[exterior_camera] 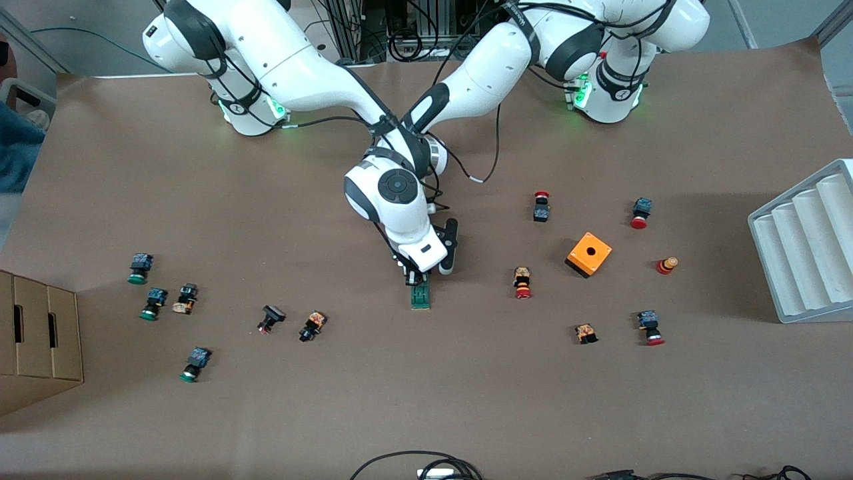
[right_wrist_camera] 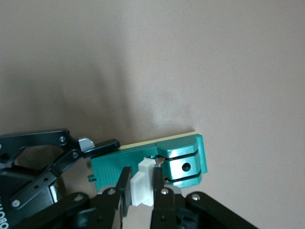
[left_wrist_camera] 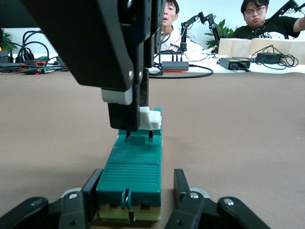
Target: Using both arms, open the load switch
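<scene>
Two pincers meet at the frame's center: left pincer [left_wrist_camera: 133, 198] braces the load switch [exterior_camera: 420, 294]; right pincer [right_wrist_camera: 140, 183] pinches its white piece [right_wrist_camera: 142, 187], which may slip free.

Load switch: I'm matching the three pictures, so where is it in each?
Front view: the load switch lies mid-table under both grippers.
Left wrist view: centre, between the left gripper fingers.
Right wrist view: low, its white piece pinched by the right gripper.
Shared landmark: that white piece.
</scene>
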Tool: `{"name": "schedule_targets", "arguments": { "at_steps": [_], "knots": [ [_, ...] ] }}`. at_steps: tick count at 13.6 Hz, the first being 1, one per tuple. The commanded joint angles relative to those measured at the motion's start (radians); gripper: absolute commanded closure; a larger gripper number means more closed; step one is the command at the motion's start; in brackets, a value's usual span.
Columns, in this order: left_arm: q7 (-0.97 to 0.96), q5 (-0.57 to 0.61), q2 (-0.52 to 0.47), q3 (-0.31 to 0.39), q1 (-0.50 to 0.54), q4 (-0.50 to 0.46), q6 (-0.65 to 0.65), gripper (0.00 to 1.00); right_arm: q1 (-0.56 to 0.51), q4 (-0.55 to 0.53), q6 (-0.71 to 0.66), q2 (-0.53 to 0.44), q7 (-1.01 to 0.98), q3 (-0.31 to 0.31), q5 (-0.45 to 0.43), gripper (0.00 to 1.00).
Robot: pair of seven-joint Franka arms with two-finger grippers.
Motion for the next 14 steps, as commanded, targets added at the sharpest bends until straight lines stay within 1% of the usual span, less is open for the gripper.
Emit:
{"name": "schedule_targets", "arguments": {
  "at_steps": [1, 14],
  "knots": [
    [-0.022, -0.015, 0.028, -0.01, -0.009, -0.031, 0.019, 0.34, 0.002, -0.06, 0.03, 0.006, 0.005, -0.001, -0.015, 0.78],
    [-0.022, -0.015, 0.028, -0.01, -0.009, -0.03, 0.019, 0.34, 0.004, -0.071, 0.07, 0.029, 0.006, 0.008, -0.02, 0.8]
  ]
}}
